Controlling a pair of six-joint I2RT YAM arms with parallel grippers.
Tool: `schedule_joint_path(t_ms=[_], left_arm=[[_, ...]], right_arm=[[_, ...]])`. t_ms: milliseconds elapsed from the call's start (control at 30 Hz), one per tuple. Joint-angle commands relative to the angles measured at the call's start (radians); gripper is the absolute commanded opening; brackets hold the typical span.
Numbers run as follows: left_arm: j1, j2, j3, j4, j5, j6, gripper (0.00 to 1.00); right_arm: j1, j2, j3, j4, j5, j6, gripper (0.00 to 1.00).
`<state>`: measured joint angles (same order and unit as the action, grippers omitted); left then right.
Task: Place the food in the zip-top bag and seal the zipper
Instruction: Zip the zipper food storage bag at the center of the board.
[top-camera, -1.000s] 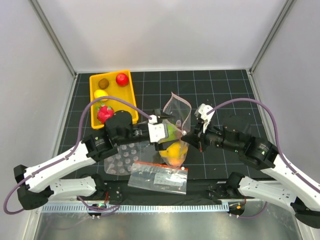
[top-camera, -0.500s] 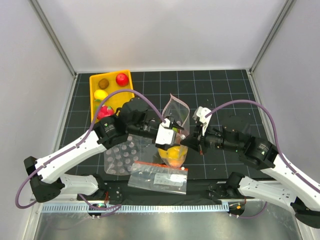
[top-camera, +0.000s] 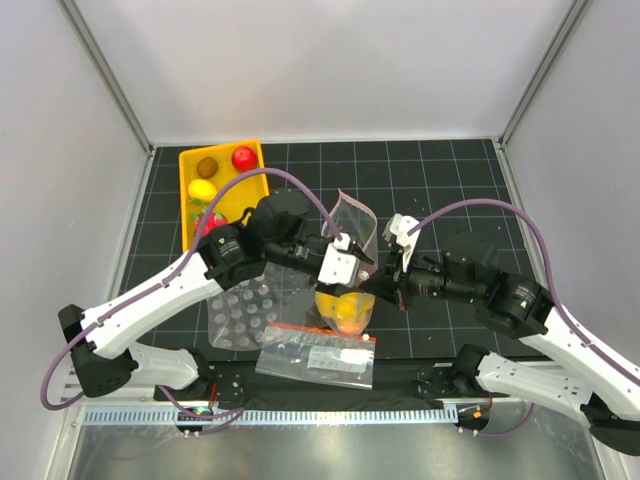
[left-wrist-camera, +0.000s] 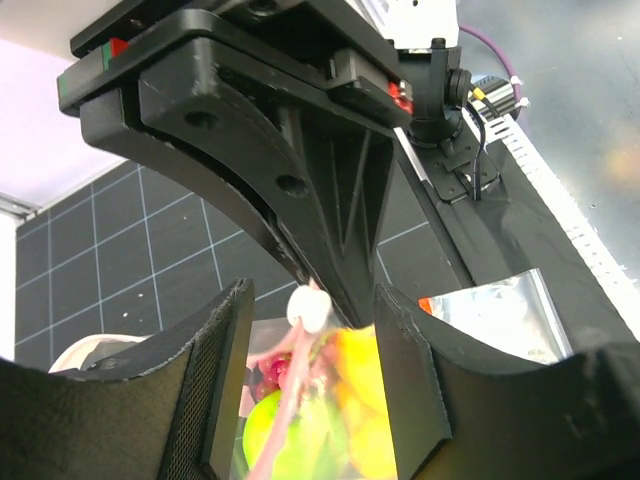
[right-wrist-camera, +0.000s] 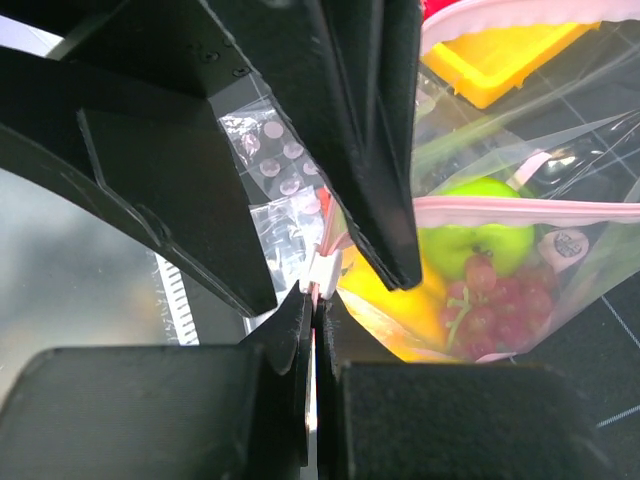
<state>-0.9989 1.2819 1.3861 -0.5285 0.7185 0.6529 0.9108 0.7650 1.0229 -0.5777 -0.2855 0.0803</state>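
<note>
The zip-top bag (top-camera: 352, 222) hangs upright at the table's middle with food (top-camera: 347, 308) inside: a green apple (right-wrist-camera: 478, 232), red grapes (right-wrist-camera: 492, 302) and a yellow fruit (right-wrist-camera: 392, 312). Its pink zipper (right-wrist-camera: 520, 210) runs along the top edge, and the strip's white end (left-wrist-camera: 310, 308) shows in the left wrist view. My right gripper (right-wrist-camera: 316, 298) is shut on the bag's edge just below that white end. My left gripper (left-wrist-camera: 312, 300) stands open, one finger on each side of the zipper near the same end. In the top view the left gripper (top-camera: 360, 266) and right gripper (top-camera: 380, 285) nearly meet.
A yellow tray (top-camera: 262, 190) at the back left holds a red fruit (top-camera: 243, 157), a brown one (top-camera: 207, 166) and a yellow one (top-camera: 202, 188). A bubble sheet (top-camera: 238, 318) and a printed bag with a red band (top-camera: 318, 352) lie near the front edge.
My left gripper has swung right to the bag's top and its jaws have narrowed around the zipper. The right gripper has kept its grip almost in place.
</note>
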Motion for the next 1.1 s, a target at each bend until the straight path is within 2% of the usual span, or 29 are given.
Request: schedule_joint_path(t_ms=[0, 33, 133, 167, 200, 500, 733, 967, 1067], left_arm=[[0.006, 0.011, 0.047, -0.019, 0.012, -0.022, 0.55], [0.006, 0.017, 0.054, -0.027, 0.012, -0.018, 0.53], [0.005, 0.030, 0.063, -0.053, 0.016, -0.004, 0.34], [0.005, 0.031, 0.068, -0.060, 0.019, -0.001, 0.13], [0.006, 0.034, 0.070, -0.062, 0.019, -0.004, 0.01], [0.005, 0.007, 0.038, -0.013, -0.054, -0.067, 0.00], [0.005, -0.015, -0.002, 0.090, -0.177, -0.146, 0.00], [0.005, -0.029, -0.028, 0.127, -0.315, -0.239, 0.00], [0.006, -0.035, -0.055, 0.134, -0.389, -0.278, 0.00]], right_arm=[[0.005, 0.008, 0.040, 0.029, -0.024, -0.011, 0.01], [0.005, 0.007, 0.040, 0.030, -0.026, -0.013, 0.01], [0.005, 0.004, 0.042, 0.030, -0.029, -0.013, 0.01], [0.005, 0.005, 0.042, 0.030, -0.026, -0.013, 0.01], [0.005, 0.000, 0.040, 0.029, -0.020, -0.010, 0.01], [0.005, -0.067, 0.019, 0.052, 0.032, 0.010, 0.01], [0.007, -0.187, -0.007, 0.070, 0.131, 0.033, 0.01], [0.005, -0.297, -0.027, 0.076, 0.273, 0.070, 0.01], [0.007, -0.335, -0.035, 0.072, 0.382, 0.094, 0.01]])
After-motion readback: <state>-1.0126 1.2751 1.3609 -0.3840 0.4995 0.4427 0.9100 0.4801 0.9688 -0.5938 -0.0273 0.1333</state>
